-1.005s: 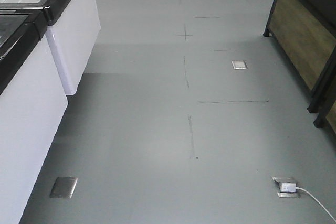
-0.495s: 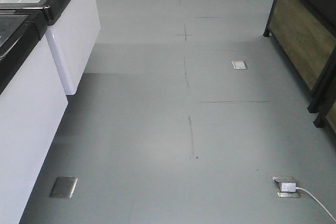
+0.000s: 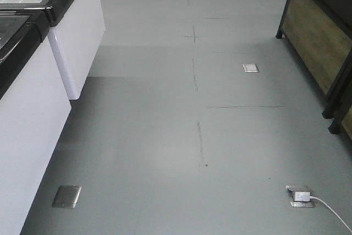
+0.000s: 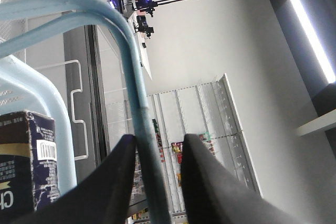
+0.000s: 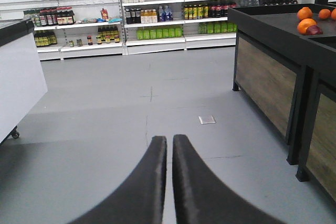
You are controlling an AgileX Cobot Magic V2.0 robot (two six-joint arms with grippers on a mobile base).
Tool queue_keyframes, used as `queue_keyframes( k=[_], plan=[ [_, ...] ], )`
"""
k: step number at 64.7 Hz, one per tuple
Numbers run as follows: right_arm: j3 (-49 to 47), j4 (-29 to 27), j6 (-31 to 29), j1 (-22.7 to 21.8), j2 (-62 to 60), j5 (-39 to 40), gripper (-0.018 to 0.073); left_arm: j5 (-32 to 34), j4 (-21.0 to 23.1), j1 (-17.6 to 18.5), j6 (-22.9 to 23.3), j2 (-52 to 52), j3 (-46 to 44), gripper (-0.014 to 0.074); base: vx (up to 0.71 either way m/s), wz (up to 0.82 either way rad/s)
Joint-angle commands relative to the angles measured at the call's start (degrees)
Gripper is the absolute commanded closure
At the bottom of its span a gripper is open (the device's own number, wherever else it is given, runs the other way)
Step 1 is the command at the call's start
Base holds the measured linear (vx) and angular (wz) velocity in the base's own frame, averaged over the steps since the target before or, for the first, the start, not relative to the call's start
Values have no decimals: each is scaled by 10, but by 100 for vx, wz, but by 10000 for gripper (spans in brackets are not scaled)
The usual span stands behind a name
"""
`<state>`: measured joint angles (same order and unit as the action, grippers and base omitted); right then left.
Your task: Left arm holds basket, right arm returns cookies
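Overall, grey floor point(image 3: 165, 136) fills the front view, marked with thin dark lines. White cabinets point(image 3: 33, 130) with black tops run along its left edge, and a dark stand point(image 3: 311, 37) with wood panels runs along its right edge. Stocked shelves point(image 5: 157, 24) line the far wall in the right wrist view. No arm shows in the front view. The light blue basket point(image 4: 63, 150) appears only in the left wrist view, its rim curving down the left side and its two handles point(image 4: 134, 77) arching overhead, then running down together. The cookies point(image 4: 26, 166), a navy box with a white barcode patch, stand at lower left and appear to sit within the rim. The left end effector point(image 4: 159, 142) is set narrow, with the handles held between its fingers; one finger touches them, while a sliver of background shows at the other. The right end effector point(image 5: 169, 145) points over bare floor, its fingers drawn almost together with only a slit between them, holding nothing. Two metal plates point(image 3: 67, 196) are set into the floor, well apart. A white plug point(image 3: 301, 196) sits in a third, its cable point(image 3: 333, 213) running off to the right. Oranges point(image 5: 306, 19) lie on the stand top.
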<state>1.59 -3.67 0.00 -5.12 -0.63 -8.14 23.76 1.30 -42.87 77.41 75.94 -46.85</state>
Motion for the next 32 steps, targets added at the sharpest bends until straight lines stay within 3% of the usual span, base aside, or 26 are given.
queue_keyframes(
  k=[1, 22, 32],
  plan=[
    [10, 3, -3, 0, -7, 43, 562, 52, 3, -1, -2, -13, -15, 431, 0, 0],
    [10, 3, -3, 0, -7, 43, 562, 57, 3, -1, -3, 4, -15, 443, 0, 0],
    [10, 3, -3, 0, -7, 43, 562, 65, 3, -1, -3, 6, -15, 567, 0, 0]
  ],
)
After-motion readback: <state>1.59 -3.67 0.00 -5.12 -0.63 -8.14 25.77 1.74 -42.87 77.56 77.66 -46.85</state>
